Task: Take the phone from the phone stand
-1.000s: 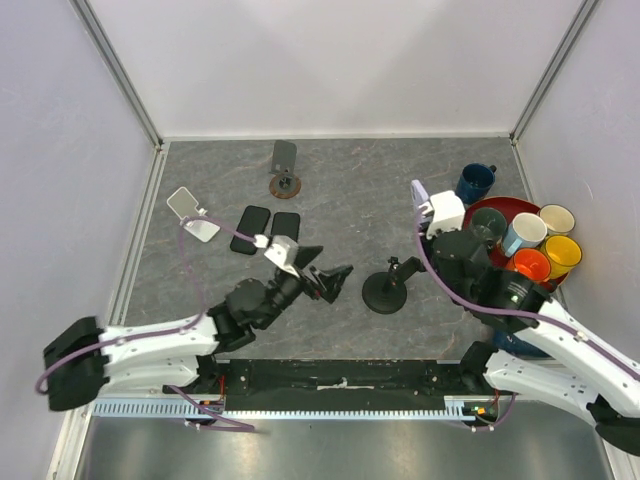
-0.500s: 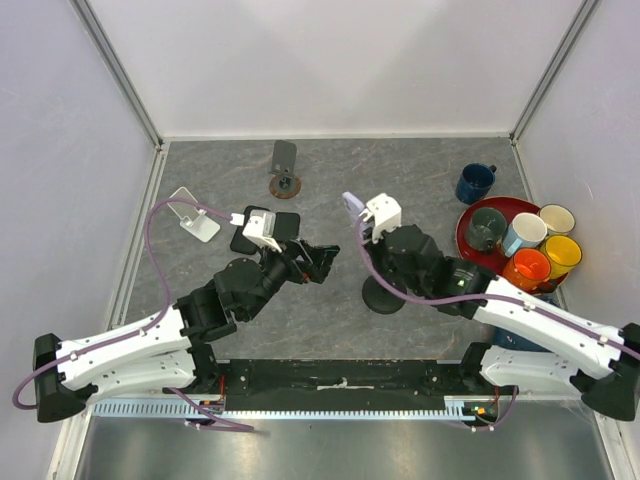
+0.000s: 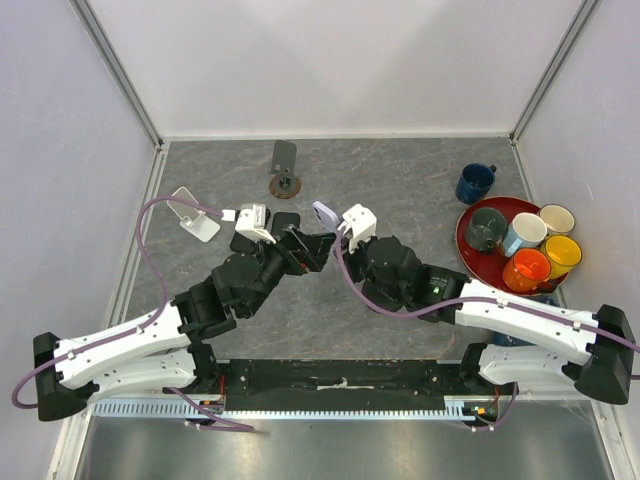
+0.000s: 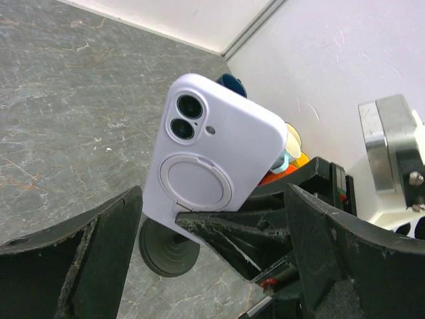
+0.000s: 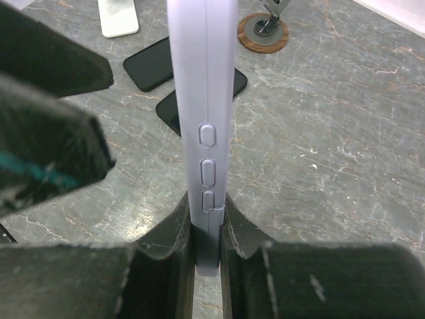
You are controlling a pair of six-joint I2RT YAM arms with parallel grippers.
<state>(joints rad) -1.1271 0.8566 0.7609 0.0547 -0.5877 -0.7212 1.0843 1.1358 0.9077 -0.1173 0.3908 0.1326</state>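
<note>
We see the right gripper (image 5: 206, 222) closed narrowly on one end of the lavender phone (image 5: 202, 80), holding it in the air near the middle of the top view. The phone is off the black phone stand (image 4: 165, 251), whose round base sits on the counter (image 4: 60, 100) at the lower middle of the left wrist view. The left gripper (image 3: 314, 247) is spread wide, and its fingers (image 4: 99, 246) flank the phone in that view.

Robot lab — white panel walls (image 3: 330, 60), aluminium rails (image 3: 118, 75)
</note>
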